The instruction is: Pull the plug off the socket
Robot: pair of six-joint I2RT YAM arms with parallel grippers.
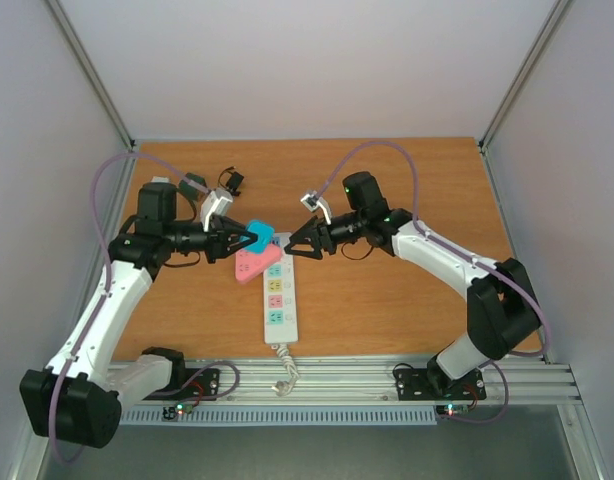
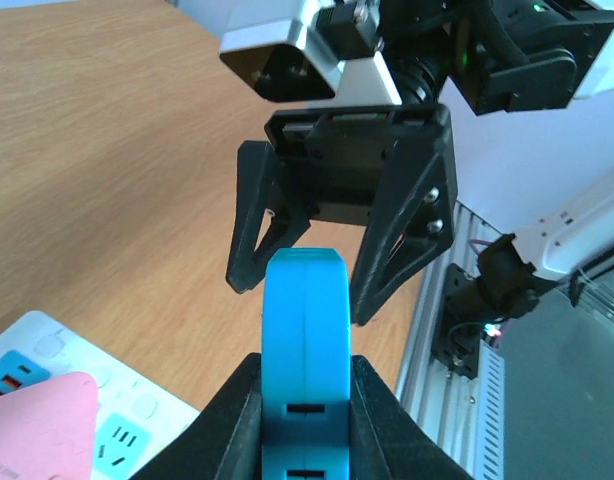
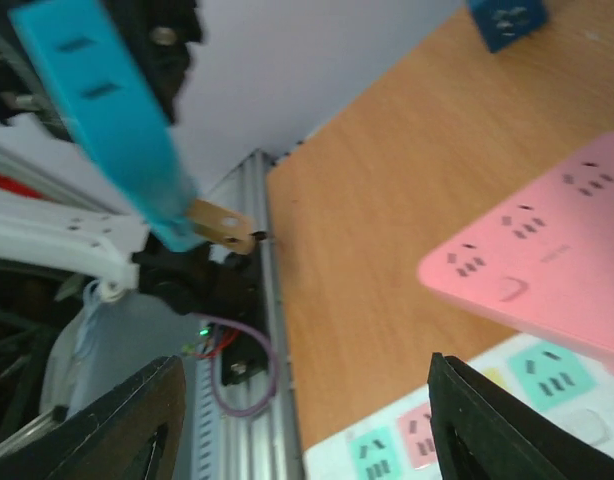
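The socket (image 1: 279, 305) is a long white strip with pastel outlet faces lying mid-table, its coiled cord toward the near edge. My left gripper (image 1: 247, 238) is shut on a blue plug (image 1: 260, 235), held in the air above the strip's far end. In the left wrist view the blue plug (image 2: 305, 340) stands clamped between both black fingers. In the right wrist view the blue plug (image 3: 102, 110) shows a bare brass prong (image 3: 222, 226), clear of the socket (image 3: 457, 435). My right gripper (image 1: 293, 244) faces it, open and empty, a little to the right.
A pink flat adapter (image 1: 255, 263) lies tilted over the strip's far end. A small dark-blue block with socket holes (image 3: 505, 20) sits further back on the wooden table (image 1: 407, 300). Dark items (image 1: 230, 181) lie behind the left arm. Walls enclose three sides.
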